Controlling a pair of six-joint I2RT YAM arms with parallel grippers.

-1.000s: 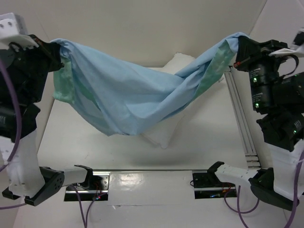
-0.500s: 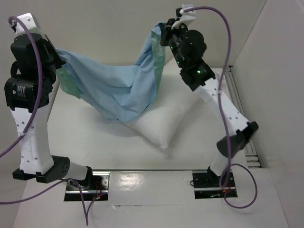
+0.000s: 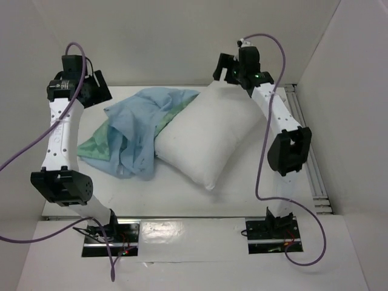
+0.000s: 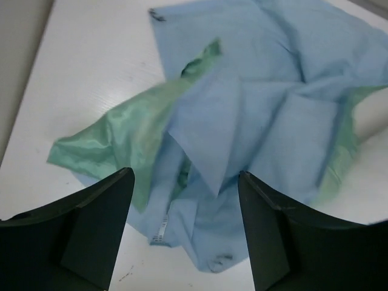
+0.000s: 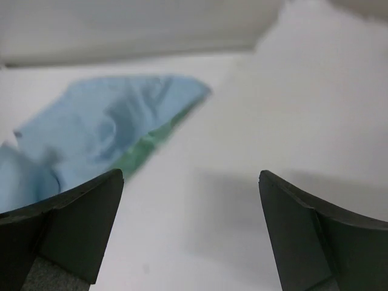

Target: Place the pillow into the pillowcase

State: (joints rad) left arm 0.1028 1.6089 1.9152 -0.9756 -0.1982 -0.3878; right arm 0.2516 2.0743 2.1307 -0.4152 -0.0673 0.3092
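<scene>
Sea-green and light blue cloth, the pillowcase (image 3: pixel 134 130) lies crumpled in a heap on the white table (image 3: pixel 91 188). Its right side rests against the left edge of the pillow (image 3: pixel 209 136), which lies flat and wholly outside it. The case's mouth cannot be made out among the folds. The left gripper (image 4: pixel 182 182) hangs above the heap, jaws spread wide, holding nothing. The right gripper (image 5: pixel 189 179) hovers by the pillow's far corner, equally wide and empty. An aluminium rail (image 3: pixel 309 163) lines the table's right edge, and purple cables (image 3: pixel 257 179) loop off the arms.
</scene>
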